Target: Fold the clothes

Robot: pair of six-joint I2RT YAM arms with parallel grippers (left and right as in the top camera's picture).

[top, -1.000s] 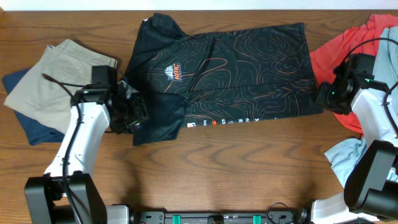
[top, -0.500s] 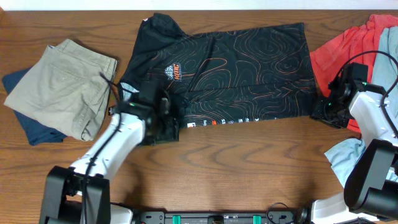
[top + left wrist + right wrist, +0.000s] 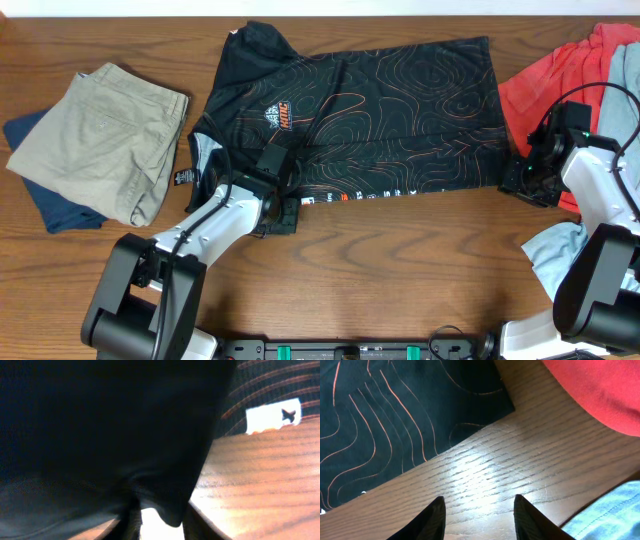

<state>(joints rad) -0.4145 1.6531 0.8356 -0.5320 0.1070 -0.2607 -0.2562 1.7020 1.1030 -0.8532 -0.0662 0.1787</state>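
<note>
- The black jersey (image 3: pixel 400 110) lay spread across the middle of the wooden table (image 3: pixel 400 270), and its near left part was bunched up.
- The left gripper (image 3: pixel 272 205) sat at that bunched edge, jaws closing on a fold of jersey cloth.
- The right gripper (image 3: pixel 479 510) hung with its fingers apart over bare wood. It was just beside the jersey's corner, with the red shirt (image 3: pixel 600 395) near.

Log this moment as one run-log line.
task: fold jersey | left gripper: closing on jersey's left side | right gripper: open over table by jersey corner
</note>
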